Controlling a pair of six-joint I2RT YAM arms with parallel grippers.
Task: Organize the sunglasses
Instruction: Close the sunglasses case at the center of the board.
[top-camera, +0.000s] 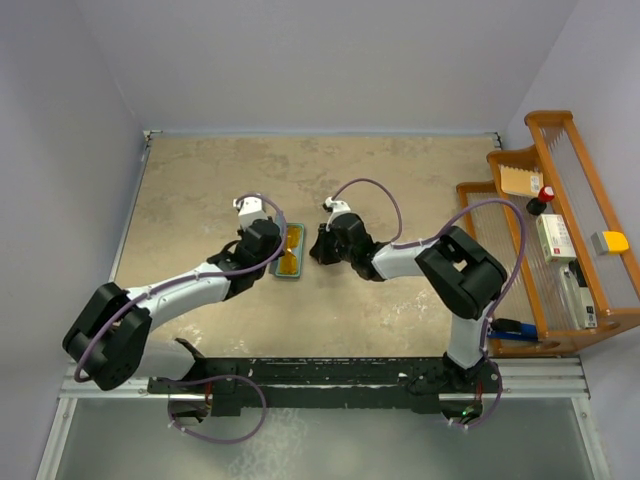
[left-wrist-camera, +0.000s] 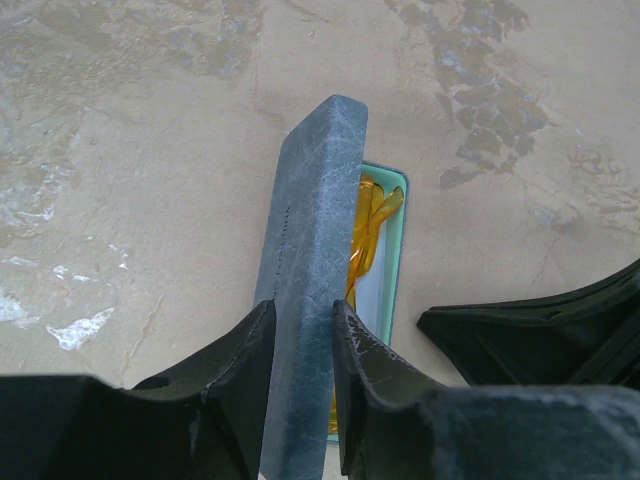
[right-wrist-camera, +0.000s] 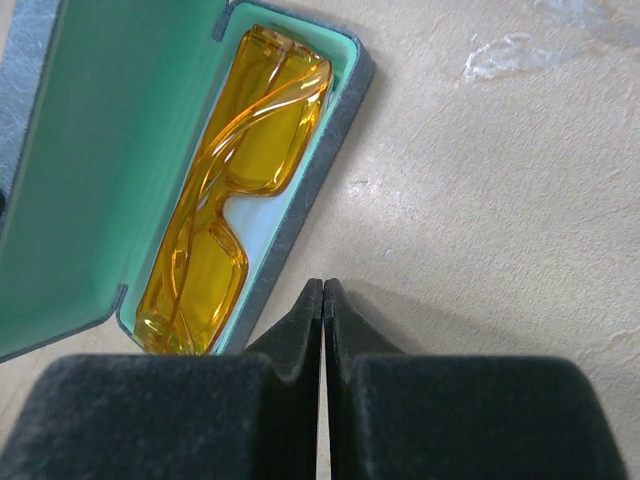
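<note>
Amber, translucent plastic: sunglasses (right-wrist-camera: 225, 190), folded and lying inside the teal-lined tray of the grey-blue case (right-wrist-camera: 255, 228), filling it almost end to end. Sits in the middle of the table (top-camera: 400, 190), between the two arms, case open, lid (left-wrist-camera: 310, 230) raised on edge along the left side. Clamped on that lid: left gripper (left-wrist-camera: 303, 335), one finger on each face, holding it upright. Just beside the right wall of the case: right gripper (right-wrist-camera: 322, 300), fingers pressed fully together with nothing between them, low over the table; touching the wall or not, cannot tell. Looks light, rigid and glossy, so probably slippery under hard pads and easy to scuff on the lens faces; thin frame likely brittle if pinched across the folded temples. Needs no fresh hold by the look of it, being already seated in the tray. If shifted at all, best nudged at the bridge or the outer rim of the frame, never on the lenses. Seems to leave only the closing: lid swung down to the right over the tray, right fingers kept clear of the rim or braced against the base wall to stop sliding.
</note>
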